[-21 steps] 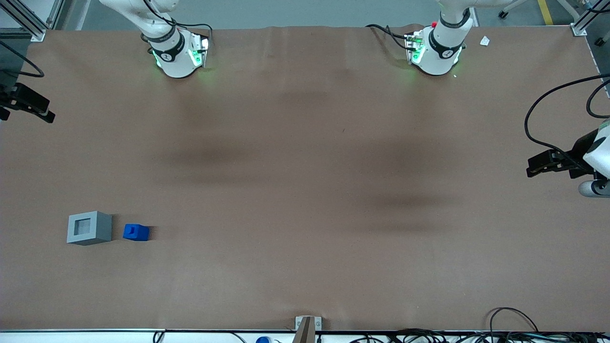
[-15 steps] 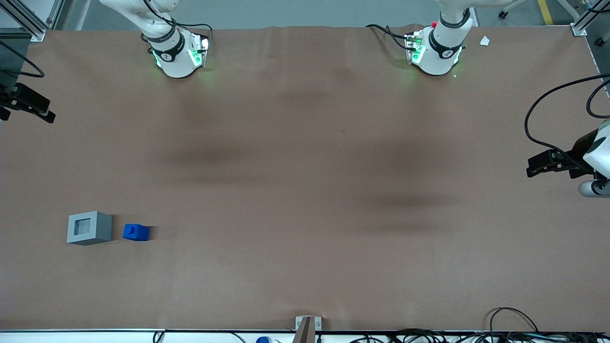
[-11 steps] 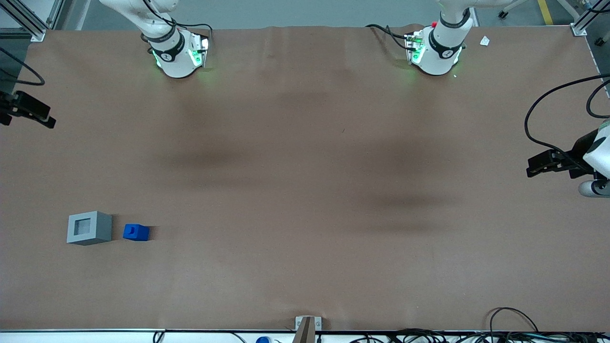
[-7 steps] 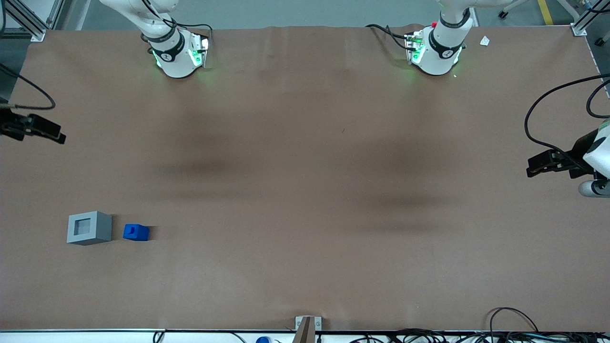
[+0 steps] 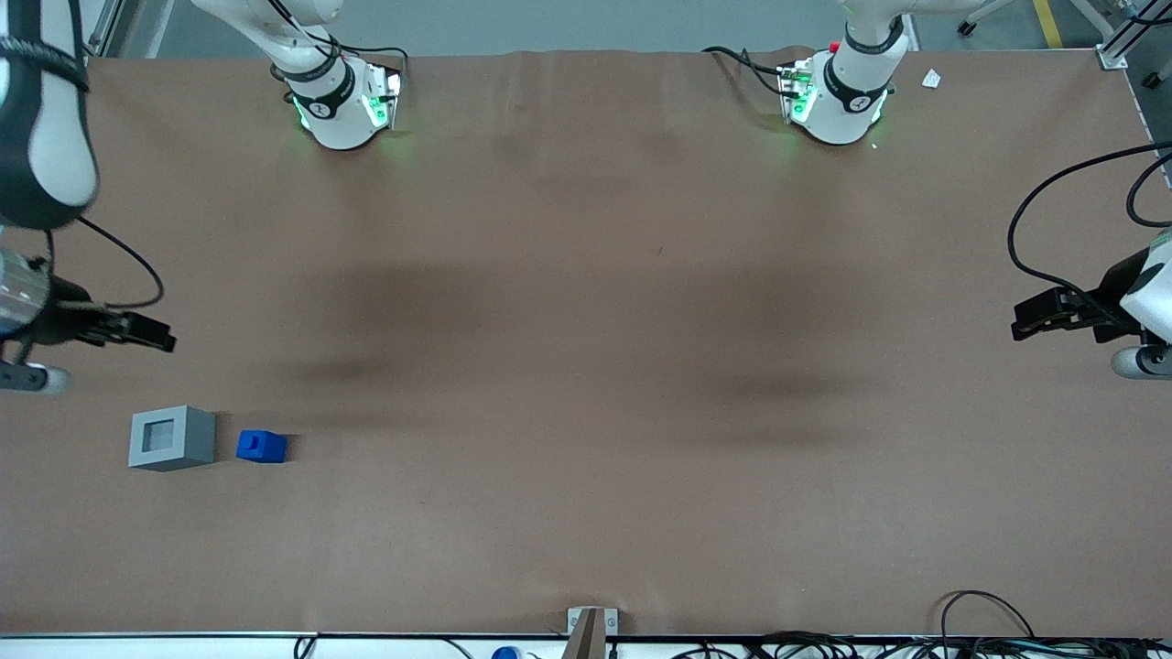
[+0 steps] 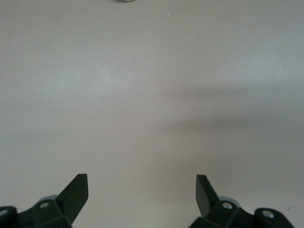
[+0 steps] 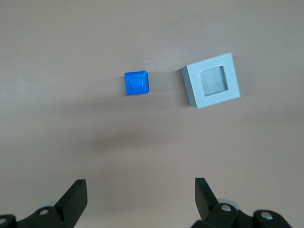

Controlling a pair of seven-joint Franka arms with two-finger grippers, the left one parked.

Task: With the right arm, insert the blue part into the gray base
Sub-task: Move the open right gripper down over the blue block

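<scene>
Brown paper-covered table (image 5: 586, 366) bare around our task things.

White jointed right arm (image 5: 41, 110) cut off at frame edge; its black two-finger gripper (image 7: 140, 197) up in air, farther from front camera than light gray plastic cube base (image 5: 171, 437), jaws spread wide, holding nothing.

Small bright blue plastic block (image 5: 261, 446) just beside gray base, apart, on table.

Risks we judge:
- Descent off-centre: finger knocks blue block into gray base.
- Tilted grasp: block jams at recess rim.

Recess depth hard to make out.
</scene>
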